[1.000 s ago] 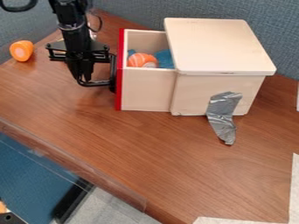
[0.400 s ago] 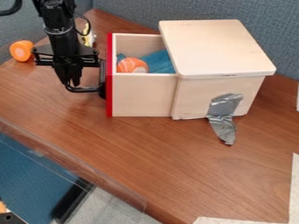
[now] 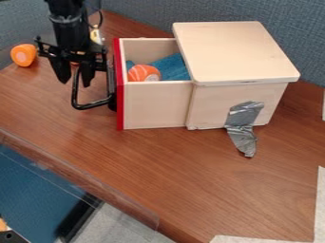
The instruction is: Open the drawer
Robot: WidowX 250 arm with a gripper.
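On the brown wood-grain table (image 3: 177,166), toward its back: a pale wooden box (image 3: 234,52) with a flat, slightly overhanging top. Out from its side, toward the view's left, a pale wooden drawer (image 3: 152,104) with a red front panel (image 3: 119,111), well open, inner end inside the box. Task as good as done, by the look of it; probably just a clean release and retreat to make.

At upper left, outside the red panel, the black two-finger gripper (image 3: 75,81), released: fingers apart, clenched on nothing, on either side of the bar of the black looped metal handle (image 3: 95,103). Main risk here: with so little room around the bar, a sideways withdrawal could catch it and drag or twist the drawer. With more outward pull, possibly too little drawer left inside the box, then tipping. With a nudge against the red panel, partial closing.

Down the box's side and onto the table, a strip of silver-grey tape (image 3: 242,126); if peeled by a hard tug, box likely to slide. Inside the drawer, a blue cloth (image 3: 171,68) and, beside it, an orange ball with pale stripes (image 3: 143,73), likely to roll if jolted.
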